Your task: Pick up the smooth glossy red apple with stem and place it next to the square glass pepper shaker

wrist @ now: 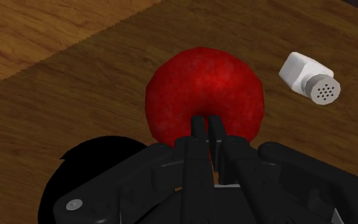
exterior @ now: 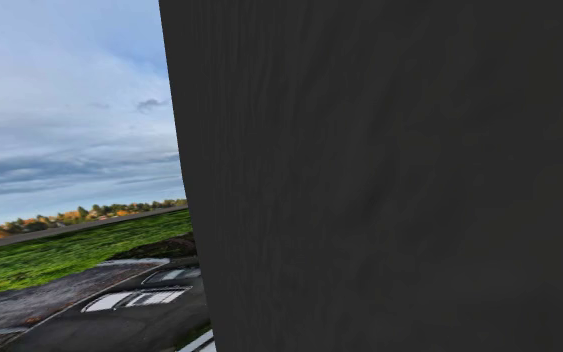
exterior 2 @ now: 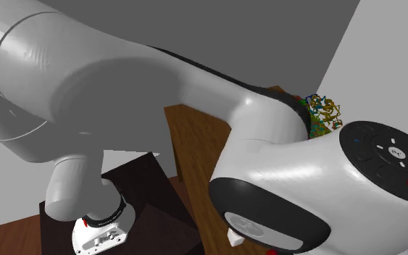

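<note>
— Gripper is closed, as far as I can judge: both of my black fingers stand side by side with only a thin slit between them, and nothing sits in that slit.

— So where is the apple?

— Dead ahead of my fingertips. The red apple rests on the wooden table, and my tips point at the middle of its near face. I cannot tell whether they touch its skin or stop just short. I see no stem from this side.

— Does it have a long axis to line up on?

— No, it is round, so any line across it will serve. What matters is width: it is far broader than the slit. I judge that I must spread my fingers well apart before I can straddle it.

— And the shaker?

— The white shaker stands upright, off to one side of the apple and near it, but with bare wood between them. Its grey holed cap points up.

— Then the carry is short?

— I think so: a sideways shift toward the shaker's body. The risk is nudging the shaker and tipping it over.
</note>
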